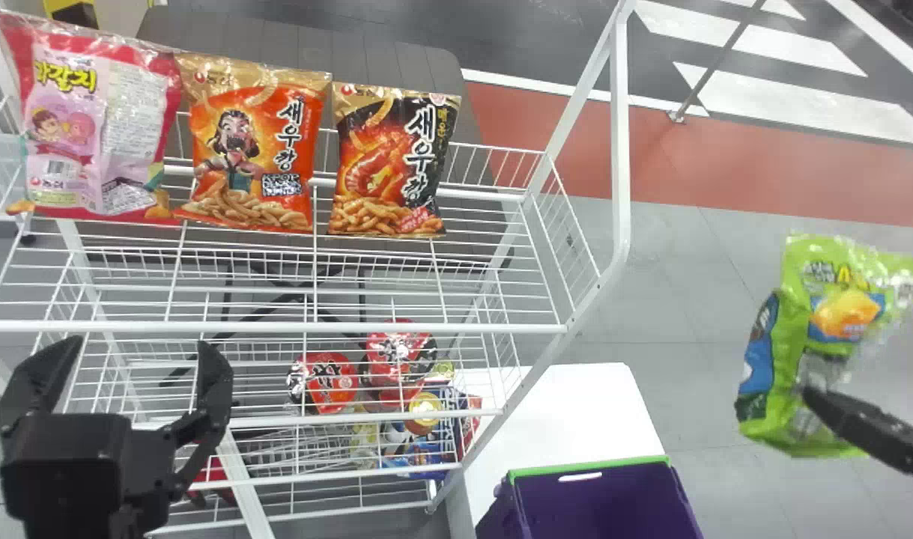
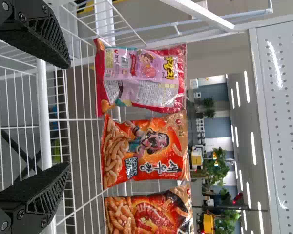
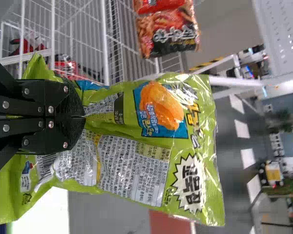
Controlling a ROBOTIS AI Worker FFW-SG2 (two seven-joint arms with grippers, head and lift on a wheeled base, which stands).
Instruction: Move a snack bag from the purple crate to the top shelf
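My right gripper point(image 1: 808, 397) is out at the right in the head view, beyond the rack, holding a green snack bag point(image 1: 838, 322) upright. In the right wrist view the right gripper point(image 3: 83, 117) is closed on the lower part of the green bag point(image 3: 132, 156). The top shelf point(image 1: 276, 327) bears a pink bag point(image 1: 96, 127), an orange bag point(image 1: 254, 142) and a black-and-orange bag point(image 1: 396, 161) in a row. The left gripper point(image 1: 138, 359) stays open and empty before the rack's left part; in its wrist view the left gripper point(image 2: 63, 117) faces the shelf. The purple crate point(image 1: 598, 498) is at the bottom edge.
A white post point(image 1: 621, 150) rises at the top shelf's right end, between the green bag and the shelf. Lower shelves hold red cup packages point(image 1: 329, 382) and other goods. A white surface point(image 1: 576, 412) lies behind the crate, right of the rack.
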